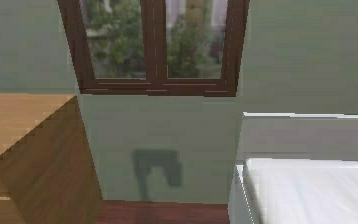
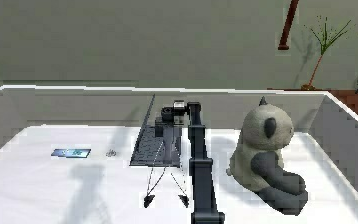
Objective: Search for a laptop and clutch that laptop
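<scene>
- Where it rises from the arm side view's bottom edge, the arm (image 2: 201, 175) runs as a dark square bar straight out over the white bed (image 2: 47, 195) and ends short of the bed's far rim.
- At that far end the gripper (image 2: 165, 198) has its dark body left of the bar. Its two thin fingers (image 2: 151, 190) slant back down the picture toward the near side.
- Because the laptop (image 2: 145, 148) lies on the bedding right at the gripper, I cannot tell whether the gripper holds anything or whether it touches the laptop.
- The dark grey laptop stands open, its screen raised along its left side, just left of the arm and toward the far half of the bed.
- Its long axis runs from near to far, about parallel to the arm. Its front is the side toward the arm.
- On and past the bed I count:
  - one laptop
  - one grey-and-white plush bear (image 2: 262, 150) sitting right of the arm
  - one small bluish flat thing (image 2: 72, 153) well left of the laptop
  - one tiny dark speck (image 2: 111, 153) between those two
  - one potted plant (image 2: 322, 40) beyond the bed
- Ahead in the forward view are one dark-framed window (image 1: 155, 45) with two panes and one wooden cabinet (image 1: 32, 150) at the left.
</scene>
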